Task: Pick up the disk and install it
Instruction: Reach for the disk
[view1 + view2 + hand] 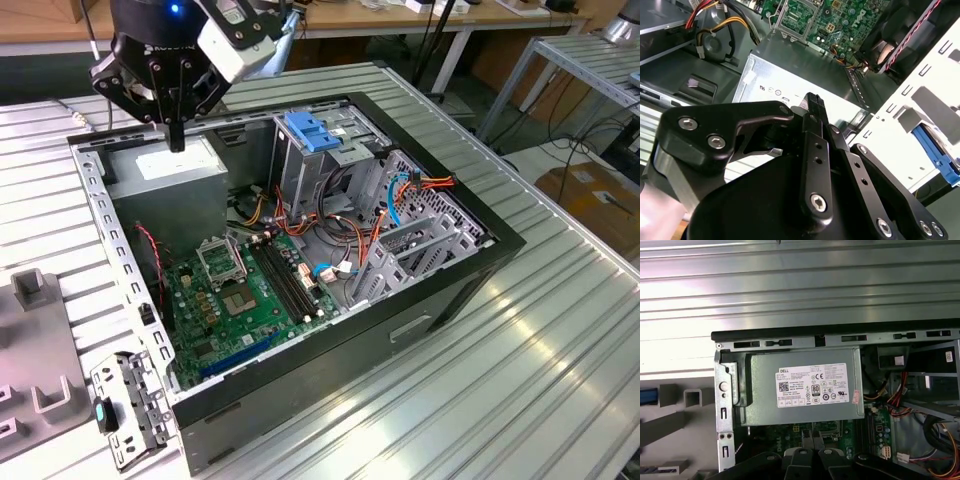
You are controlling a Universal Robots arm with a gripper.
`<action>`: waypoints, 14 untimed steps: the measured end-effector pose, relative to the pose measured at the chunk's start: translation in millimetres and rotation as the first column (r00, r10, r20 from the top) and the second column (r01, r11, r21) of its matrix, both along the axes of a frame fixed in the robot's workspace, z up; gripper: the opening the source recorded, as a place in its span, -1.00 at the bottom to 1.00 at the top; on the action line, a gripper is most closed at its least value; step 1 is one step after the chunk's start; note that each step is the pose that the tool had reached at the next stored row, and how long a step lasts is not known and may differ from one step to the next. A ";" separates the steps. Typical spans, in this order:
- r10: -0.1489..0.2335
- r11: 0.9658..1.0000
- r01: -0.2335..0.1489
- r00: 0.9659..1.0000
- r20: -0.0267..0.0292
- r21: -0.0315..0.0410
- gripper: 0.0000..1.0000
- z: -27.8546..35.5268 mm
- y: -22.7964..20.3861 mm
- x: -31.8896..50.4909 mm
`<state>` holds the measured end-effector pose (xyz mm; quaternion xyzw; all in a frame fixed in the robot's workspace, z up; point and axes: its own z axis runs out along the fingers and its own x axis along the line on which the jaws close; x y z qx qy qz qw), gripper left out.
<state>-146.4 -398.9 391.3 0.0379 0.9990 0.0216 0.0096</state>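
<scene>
A robotics lab or electronics workshop: an open black desktop computer case (300,388) with its green motherboard (240,300) bare lies on a ribbed silver aluminium table (520,380), with wooden-topped workbenches (390,15), hanging black cables (437,45) and a brown cardboard box (590,195) behind

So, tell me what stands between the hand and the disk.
The hand hangs over the grey metal power-supply box inside the case. The blue-framed disk lies beyond the case's perforated pale metal side wall, so that wall stands between them.
</scene>
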 end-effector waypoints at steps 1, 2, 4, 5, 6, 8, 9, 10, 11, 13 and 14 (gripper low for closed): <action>0.000 1.000 0.000 1.000 0.000 0.000 -0.79 0.0 0.0 -0.3; 0.000 1.000 0.000 1.000 0.000 0.000 -0.79 -0.1 0.0 -0.6; 0.000 1.000 0.000 1.000 -0.001 0.000 -0.79 -0.2 0.0 -1.6; 0.000 1.000 0.000 1.000 -0.001 0.000 -0.79 -0.2 0.0 -2.0; 0.000 1.000 0.000 1.000 -0.001 0.000 -0.79 -0.3 0.0 -2.6; 0.000 1.000 0.000 1.000 -0.001 0.000 -0.79 -0.5 0.0 -3.9; 0.000 1.000 0.000 1.000 -0.002 0.000 -0.79 -0.5 0.0 -4.6; 0.000 1.000 0.000 1.000 -0.002 0.000 -0.79 -0.6 0.0 -5.1; 0.000 1.000 0.000 1.000 -0.002 0.000 -0.79 -0.6 0.0 -5.5; 0.000 1.000 0.000 1.000 -0.003 0.000 -0.79 -0.8 0.0 -6.4; 0.000 1.000 0.000 1.000 -0.003 0.000 -0.79 -0.8 0.0 -7.0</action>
